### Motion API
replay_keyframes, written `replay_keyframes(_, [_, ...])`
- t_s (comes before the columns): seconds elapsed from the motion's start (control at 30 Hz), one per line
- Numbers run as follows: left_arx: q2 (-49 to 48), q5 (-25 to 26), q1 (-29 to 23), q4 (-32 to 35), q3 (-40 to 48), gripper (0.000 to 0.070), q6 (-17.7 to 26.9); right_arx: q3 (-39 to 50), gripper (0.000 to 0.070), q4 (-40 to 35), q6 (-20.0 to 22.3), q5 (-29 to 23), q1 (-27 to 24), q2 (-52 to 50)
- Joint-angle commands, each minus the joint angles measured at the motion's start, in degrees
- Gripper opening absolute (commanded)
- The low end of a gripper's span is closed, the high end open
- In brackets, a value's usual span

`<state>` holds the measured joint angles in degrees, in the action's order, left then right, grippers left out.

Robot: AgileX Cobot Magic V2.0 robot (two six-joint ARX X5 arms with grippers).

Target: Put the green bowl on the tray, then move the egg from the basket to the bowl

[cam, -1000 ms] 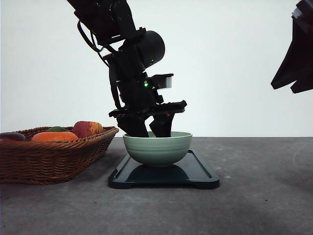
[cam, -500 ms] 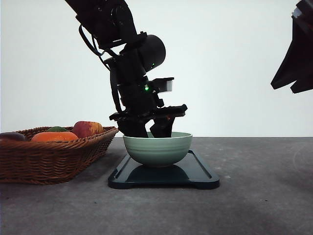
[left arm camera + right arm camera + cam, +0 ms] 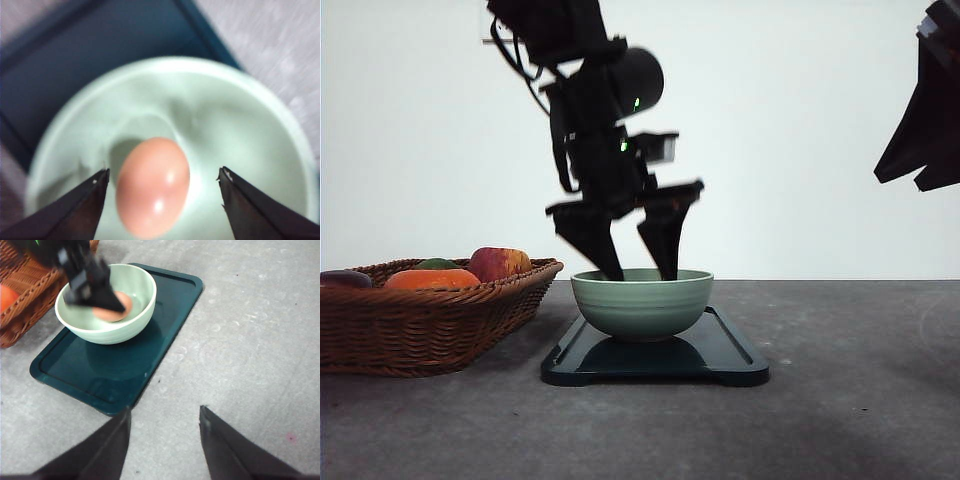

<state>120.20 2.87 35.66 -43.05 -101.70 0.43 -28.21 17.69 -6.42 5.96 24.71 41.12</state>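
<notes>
Front view: fingers (image 3: 642, 275) (spread) clearing green bowl (image 3: 641, 304)

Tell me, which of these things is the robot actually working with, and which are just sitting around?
Part of the job:
- green bowl, standing on the tray
- egg, lying in the bowl
- basket
- left gripper, open above the bowl

Just lying about:
- red apple, orange fruit and other produce in the basket
- right gripper, open, idle over the table

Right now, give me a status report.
Left gripper open above bowl. Right gripper open, off tray. Egg in bowl. Nothing in the way.
</notes>
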Motion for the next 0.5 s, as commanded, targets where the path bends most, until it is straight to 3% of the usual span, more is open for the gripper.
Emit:
replay_keyframes(0.0, [1.36,-0.11,0.37,-2.34,-4.08,0.0443,0.20,0.04,0.0269,0.00,-0.44,0.03,0.28,0.33])
replay_keyframes(0.1, [1.18,-0.10,0.34,-6.25,-8.14,0.0443,-0.04,0.04,0.0269,0.48,-0.44,0.02,0.28,0.33])
replay_keyframes(0.17, [0.35,-0.01,0.31,-7.31,-9.38,0.0442,-2.92,0.04,0.0269,0.66,-0.44,0.02,0.28,0.33])
replay_keyframes(0.23, [-1.25,0.51,0.26,-6.61,-9.30,0.0435,-5.27,0.04,0.0269,0.92,-0.44,0.02,0.28,0.33])
replay_keyframes(0.47, [-8.43,0.63,0.50,0.22,-4.18,0.0432,-5.51,0.04,0.0269,1.80,-0.42,0.00,0.28,0.33])
